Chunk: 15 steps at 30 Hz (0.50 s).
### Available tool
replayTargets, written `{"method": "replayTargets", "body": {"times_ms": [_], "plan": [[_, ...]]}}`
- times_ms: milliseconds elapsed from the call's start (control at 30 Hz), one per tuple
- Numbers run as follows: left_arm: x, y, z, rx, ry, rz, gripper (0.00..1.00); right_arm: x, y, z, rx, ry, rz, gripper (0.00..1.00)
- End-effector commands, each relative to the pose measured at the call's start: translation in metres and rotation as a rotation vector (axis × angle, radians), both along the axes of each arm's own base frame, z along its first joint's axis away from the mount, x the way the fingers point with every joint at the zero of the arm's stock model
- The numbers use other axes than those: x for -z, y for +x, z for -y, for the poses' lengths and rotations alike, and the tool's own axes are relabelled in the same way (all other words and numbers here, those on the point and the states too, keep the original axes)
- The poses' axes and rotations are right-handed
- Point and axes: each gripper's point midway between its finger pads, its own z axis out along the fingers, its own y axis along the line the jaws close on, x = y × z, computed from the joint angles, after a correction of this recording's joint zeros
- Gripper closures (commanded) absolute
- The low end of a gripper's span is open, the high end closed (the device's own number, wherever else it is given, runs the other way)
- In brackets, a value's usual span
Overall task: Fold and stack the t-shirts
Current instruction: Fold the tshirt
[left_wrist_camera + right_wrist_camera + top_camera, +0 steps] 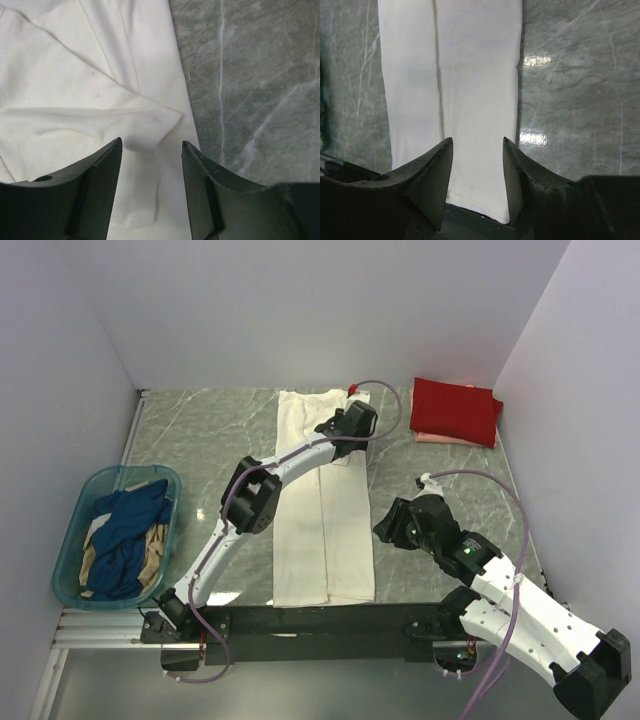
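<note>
A cream-white t-shirt lies on the table as a long strip, its sides folded inward. My left gripper is open and empty above the strip's far right part; in the left wrist view a folded sleeve corner lies just ahead of its fingertips. My right gripper is open and empty, just right of the strip's near half; in the right wrist view it hovers over the shirt's near hem. A folded red t-shirt lies on a pale pink one at the back right.
A teal basket at the left holds a dark blue shirt and tan cloth. A black bar runs along the table's near edge. White walls stand close on three sides.
</note>
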Motion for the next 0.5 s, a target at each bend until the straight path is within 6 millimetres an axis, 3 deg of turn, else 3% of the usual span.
{"method": "replayTargets", "body": {"times_ms": [0, 333, 467], "plan": [[-0.014, 0.017, -0.002, -0.027, 0.018, 0.084, 0.44, -0.003, 0.005, 0.004, 0.015, -0.009, 0.031, 0.48], [-0.014, 0.028, -0.006, -0.052, 0.047, 0.151, 0.54, 0.000, 0.003, 0.003, 0.007, -0.006, 0.025, 0.48], [-0.022, 0.032, -0.011, -0.074, 0.055, 0.181, 0.70, 0.001, 0.004, 0.002, 0.008, -0.008, 0.021, 0.48]]}}
